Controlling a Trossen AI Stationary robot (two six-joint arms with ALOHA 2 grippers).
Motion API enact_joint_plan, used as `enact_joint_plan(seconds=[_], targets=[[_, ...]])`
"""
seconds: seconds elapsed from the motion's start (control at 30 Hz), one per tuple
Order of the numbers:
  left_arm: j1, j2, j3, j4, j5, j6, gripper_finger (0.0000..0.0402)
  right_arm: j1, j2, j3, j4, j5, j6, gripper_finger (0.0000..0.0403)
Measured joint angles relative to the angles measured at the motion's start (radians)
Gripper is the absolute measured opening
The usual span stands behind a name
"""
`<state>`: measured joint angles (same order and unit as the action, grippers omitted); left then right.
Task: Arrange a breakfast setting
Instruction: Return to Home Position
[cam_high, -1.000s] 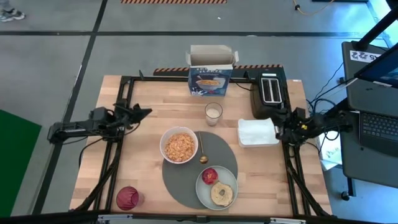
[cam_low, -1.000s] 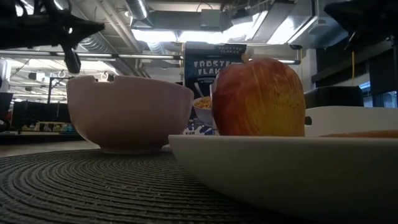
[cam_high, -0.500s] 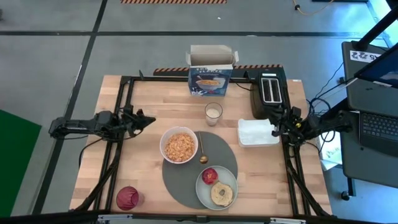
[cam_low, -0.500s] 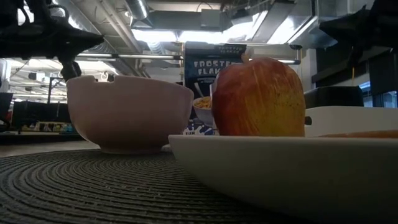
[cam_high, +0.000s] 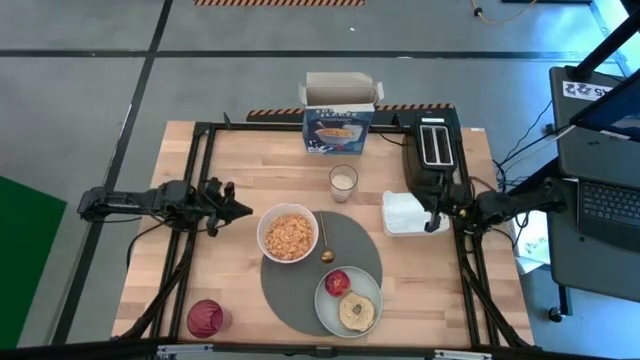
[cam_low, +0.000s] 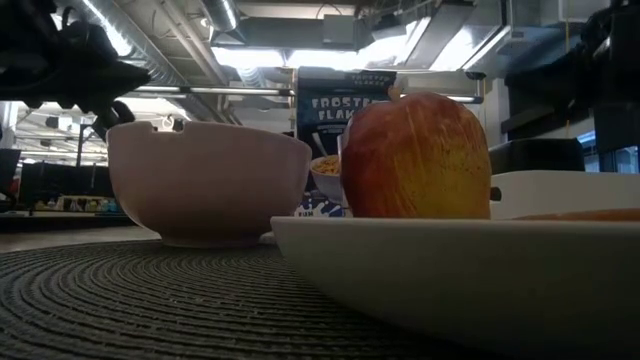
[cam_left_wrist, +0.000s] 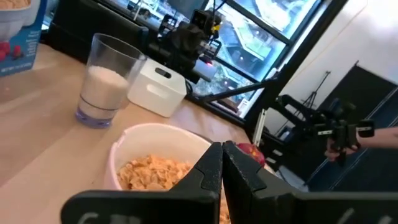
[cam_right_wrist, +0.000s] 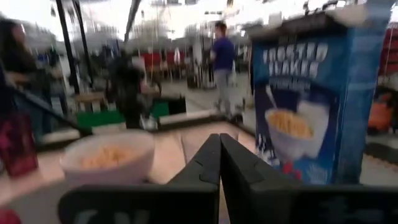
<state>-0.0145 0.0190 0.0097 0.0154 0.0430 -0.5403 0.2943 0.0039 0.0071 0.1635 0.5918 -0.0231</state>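
Observation:
A round dark-grey mat (cam_high: 296, 290) lies at the table's near middle. On it rest a white bowl (cam_high: 288, 233) of cereal, a gold spoon (cam_high: 324, 240) and a pale-green plate (cam_high: 326, 300) with a red apple (cam_high: 337, 282) and a bagel half (cam_high: 358, 311). A glass of milk (cam_high: 343, 182) stands beyond the mat, and a blue cereal box (cam_high: 340, 130) stands at the far edge. My left gripper (cam_high: 240, 210) is shut and empty, left of the bowl. My right gripper (cam_high: 432, 222) is shut and empty, at the white tray's right end.
A black toaster (cam_high: 433, 150) stands at the far right, with a white rectangular tray (cam_high: 405, 212) just in front of it. A red cup (cam_high: 206, 318) stands at the near left corner. Bare wood shows on the table's left side.
My left gripper has gone toward the table's near edge and a little right, closer to the bowl. My right gripper has gone toward the table's left, to the white tray's right end. Both have stayed shut.

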Motion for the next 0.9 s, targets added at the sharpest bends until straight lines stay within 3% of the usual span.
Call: enact_joint_plan(seconds=[0.13,0.47,0.9], targets=[[0.000,0.001,0.000,0.000,0.001,0.028,0.0001,0.000,0.000,0.000,-0.079,-0.033,0.038,0.0003],[0.000,0.001,0.000,-0.002,-0.004,0.029,0.0000,0.000,0.002,0.001,-0.087,-0.141,0.044,0.0013],[0.000,0.001,0.000,-0.003,-0.005,0.027,0.0000,0.000,0.002,0.001,-0.089,-0.141,0.041,0.0023]])
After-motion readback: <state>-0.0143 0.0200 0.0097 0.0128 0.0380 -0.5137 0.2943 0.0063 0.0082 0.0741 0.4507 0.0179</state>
